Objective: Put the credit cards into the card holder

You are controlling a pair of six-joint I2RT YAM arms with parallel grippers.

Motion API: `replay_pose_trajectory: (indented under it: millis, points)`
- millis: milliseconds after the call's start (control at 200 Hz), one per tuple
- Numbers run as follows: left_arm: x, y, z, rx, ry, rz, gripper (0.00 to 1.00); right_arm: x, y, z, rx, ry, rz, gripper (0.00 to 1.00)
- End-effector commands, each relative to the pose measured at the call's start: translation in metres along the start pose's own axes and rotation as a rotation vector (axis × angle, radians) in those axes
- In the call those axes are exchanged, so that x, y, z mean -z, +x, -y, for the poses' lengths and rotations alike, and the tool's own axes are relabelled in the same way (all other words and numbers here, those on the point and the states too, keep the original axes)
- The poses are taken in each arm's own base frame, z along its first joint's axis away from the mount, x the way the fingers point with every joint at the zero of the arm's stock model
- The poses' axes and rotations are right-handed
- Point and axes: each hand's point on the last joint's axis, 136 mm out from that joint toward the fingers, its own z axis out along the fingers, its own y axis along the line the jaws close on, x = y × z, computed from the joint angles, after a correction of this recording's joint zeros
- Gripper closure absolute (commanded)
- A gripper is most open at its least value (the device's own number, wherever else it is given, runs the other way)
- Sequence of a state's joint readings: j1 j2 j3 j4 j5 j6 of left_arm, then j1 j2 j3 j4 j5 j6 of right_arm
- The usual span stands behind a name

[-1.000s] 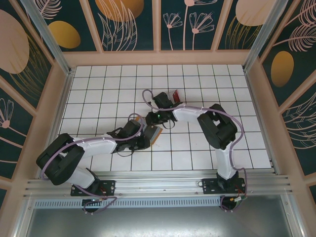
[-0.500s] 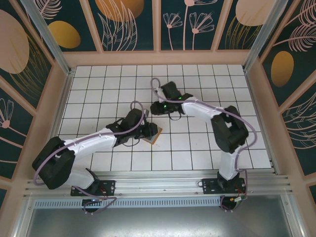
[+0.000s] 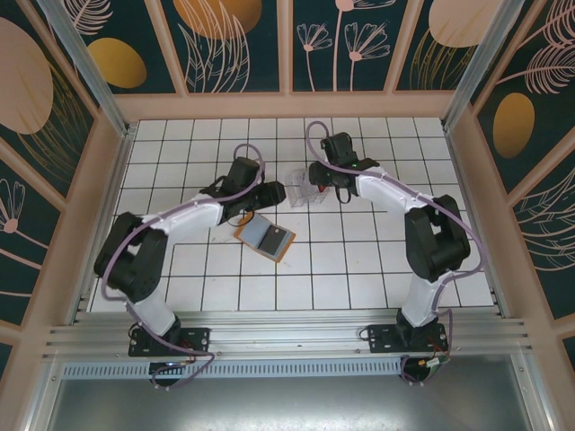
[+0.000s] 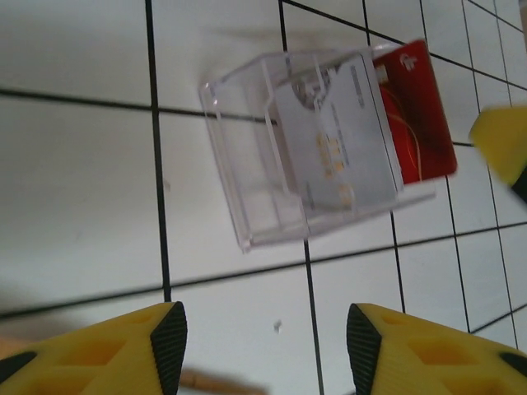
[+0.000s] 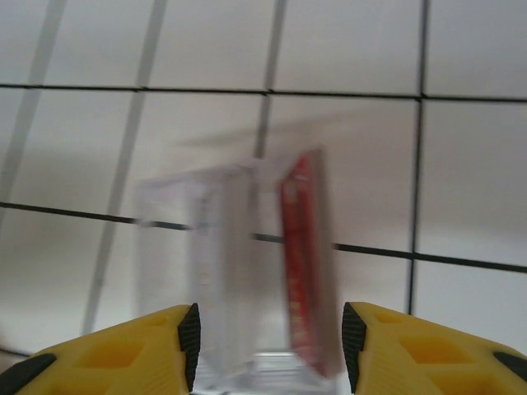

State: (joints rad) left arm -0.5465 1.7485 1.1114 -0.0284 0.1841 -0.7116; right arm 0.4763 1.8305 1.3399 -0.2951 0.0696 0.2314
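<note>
From above, the wallet [image 3: 265, 238] lies open on the tiled desk [image 3: 377, 260], just below the centre of the frame. Its grey lining faces up inside an orange border, and a dark card rests on its right half. It sits apart from both arms.

Farther up the frame, the left gripper [image 3: 277, 192] and the right gripper [image 3: 321, 182] point at each other from left and right. A clear case [image 3: 299, 186] stands between them. At this height the case is only a faint glassy shape, and its contents cannot be read.

The left wrist view makes them plain. The gripper's two yellow fingers [image 4: 169, 341] stand wide apart at the bottom edge with bare tile between them, so it is released and holds nothing. Beyond them the case lies on its side in the upper middle. A pale card [image 4: 338, 140] with small gold marks sits inside it. A red card [image 4: 416, 107] pokes out of its right end, next to a blurred yellow fingertip at the right edge.

The right wrist view looks along the case from its end, so the red card appears edge-on, as a thin upright strip at the case's right side. This gripper's fingers [image 5: 185, 341] are also spread. The near end of the case sits at their mouth. The picture is blurred, and I cannot tell whether either pad touches it.
</note>
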Motion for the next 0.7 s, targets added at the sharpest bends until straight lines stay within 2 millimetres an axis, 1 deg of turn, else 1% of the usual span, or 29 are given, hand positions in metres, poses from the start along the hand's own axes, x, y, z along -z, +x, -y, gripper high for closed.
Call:
replay_pose_trajectory:
  millis: [0, 30, 45, 115, 185, 320, 495, 696]
  points:
    - [-0.022, -0.018, 0.011, -0.044, 0.058, -0.012, 0.43, -0.004, -0.005, 0.021, 0.034, 0.115, -0.006, 0.47]
    - [-0.028, -0.02, 0.011, -0.046, 0.054, -0.021, 0.43, -0.007, -0.005, 0.023, 0.038, 0.128, -0.01, 0.47]
    - [-0.03, -0.024, 0.014, -0.051, 0.06, -0.017, 0.43, -0.008, -0.005, 0.024, 0.039, 0.137, -0.012, 0.47]
    - [-0.043, -0.028, 0.02, -0.053, 0.087, -0.025, 0.43, -0.013, -0.004, 0.028, 0.042, 0.152, -0.026, 0.47]
    - [-0.056, -0.028, 0.022, -0.053, 0.105, -0.045, 0.43, -0.018, -0.004, 0.028, 0.04, 0.149, -0.031, 0.47]
    - [-0.077, -0.024, 0.018, -0.041, 0.109, -0.081, 0.44, -0.027, -0.005, 0.026, 0.042, 0.144, -0.049, 0.46]
    - [-0.089, -0.016, 0.012, -0.028, 0.114, -0.102, 0.45, -0.036, -0.001, 0.028, 0.055, 0.157, -0.071, 0.47]
    - [-0.093, -0.009, 0.008, -0.014, 0.121, -0.114, 0.46, -0.039, 0.0, 0.033, 0.058, 0.172, -0.079, 0.48]
